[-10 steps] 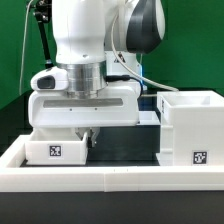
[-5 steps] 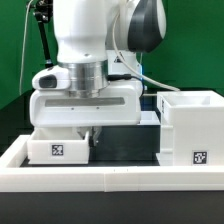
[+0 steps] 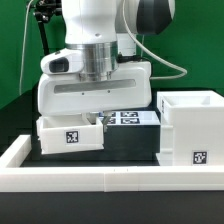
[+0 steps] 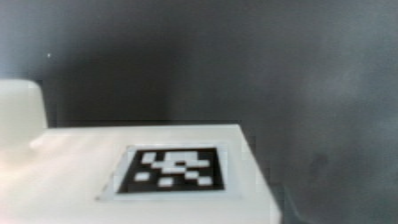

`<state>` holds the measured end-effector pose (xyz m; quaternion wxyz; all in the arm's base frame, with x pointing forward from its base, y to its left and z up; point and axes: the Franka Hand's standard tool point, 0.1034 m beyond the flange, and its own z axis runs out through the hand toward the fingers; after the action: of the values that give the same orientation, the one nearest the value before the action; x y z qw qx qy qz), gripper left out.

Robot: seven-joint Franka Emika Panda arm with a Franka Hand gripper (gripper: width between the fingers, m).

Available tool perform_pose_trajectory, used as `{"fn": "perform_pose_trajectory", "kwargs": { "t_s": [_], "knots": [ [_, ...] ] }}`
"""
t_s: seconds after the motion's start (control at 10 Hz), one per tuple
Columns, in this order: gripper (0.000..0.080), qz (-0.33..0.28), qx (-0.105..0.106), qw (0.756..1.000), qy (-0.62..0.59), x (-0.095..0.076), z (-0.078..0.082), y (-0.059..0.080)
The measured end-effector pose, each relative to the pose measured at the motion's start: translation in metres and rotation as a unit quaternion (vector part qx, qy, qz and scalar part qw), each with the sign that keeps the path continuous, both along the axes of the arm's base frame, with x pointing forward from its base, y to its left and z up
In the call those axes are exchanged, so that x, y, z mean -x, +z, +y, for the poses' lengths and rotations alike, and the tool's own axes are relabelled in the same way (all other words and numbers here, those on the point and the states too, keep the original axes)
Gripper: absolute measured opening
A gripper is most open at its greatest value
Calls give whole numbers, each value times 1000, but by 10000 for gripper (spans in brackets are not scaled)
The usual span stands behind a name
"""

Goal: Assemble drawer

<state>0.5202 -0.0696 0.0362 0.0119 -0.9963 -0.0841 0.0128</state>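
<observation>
A small white open-topped tray (image 3: pixel 70 136) with a square tag on its front hangs tilted a little above the dark mat, at the exterior view's left. My gripper (image 3: pixel 98 121) is shut on the tray's right wall from above. The tall white box-shaped shell (image 3: pixel 190 125), open on top and tagged on its front, stands at the exterior view's right, apart from the tray. The wrist view shows a white tagged surface (image 4: pixel 173 168) close up over the dark mat; my fingertips do not show there. A second tray is not clearly in view.
A long low white rim wall (image 3: pixel 110 178) runs along the front and left. The marker board (image 3: pixel 126 117) lies on the mat behind the tray, between it and the shell. A black stand (image 3: pixel 40 40) rises at the back left.
My arm has risen and moved toward the exterior view's right. The small tray has come up off the mat with it and shifted right, uncovering the marker board.
</observation>
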Motion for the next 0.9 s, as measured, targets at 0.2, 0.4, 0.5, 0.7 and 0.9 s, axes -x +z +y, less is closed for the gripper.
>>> {"fn": "perform_pose_trajectory", "kwargs": {
  "t_s": [0.2, 0.4, 0.5, 0.7, 0.9],
  "knots": [
    [42, -1, -1, 999, 46, 0, -1, 0],
    [42, 0, 2, 989, 145, 0, -1, -1],
    [42, 3, 10, 975, 222, -5, 2, -3],
    [42, 6, 20, 945, 327, -14, 14, -1],
    [42, 9, 27, 913, 407, -19, 19, 0]
  ]
}}
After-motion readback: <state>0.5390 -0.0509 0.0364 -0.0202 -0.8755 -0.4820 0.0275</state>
